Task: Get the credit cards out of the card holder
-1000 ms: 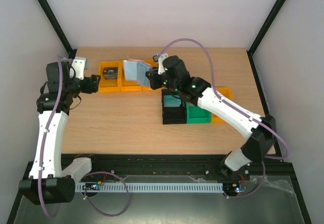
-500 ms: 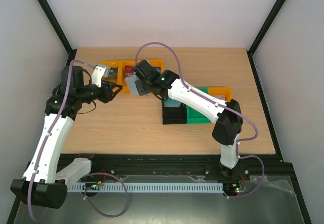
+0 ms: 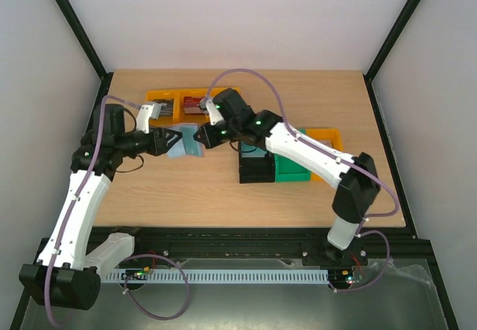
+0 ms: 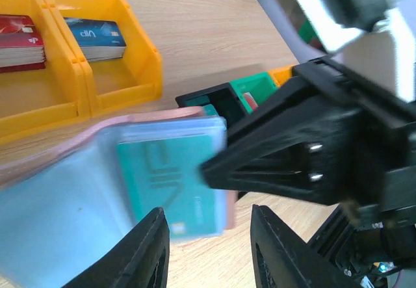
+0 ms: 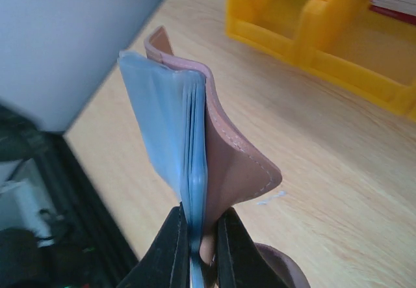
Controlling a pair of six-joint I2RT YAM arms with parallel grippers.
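Hanging above the left-centre of the table [image 3: 186,192], the card holder [image 3: 186,142] is pinched by the right gripper [image 3: 203,137], with the left gripper [image 3: 170,140] part open at its other side.

Right fingers [image 5: 170,242] are nearly together, clamped on the holder's lower edge, pale blue leaves on one side, brown cover on the other. A teal card [image 4: 172,184] shows against the blue inside, its lower corner in the gap between the left fingers [image 4: 146,255], which stand partway apart. Whether they press it, cannot tell. Yellow bins [image 3: 160,94] sit just far of the holder, the black bin [image 3: 257,172] and green bin [image 3: 294,170] to the right. The widest stretch of wood lies on the near side.
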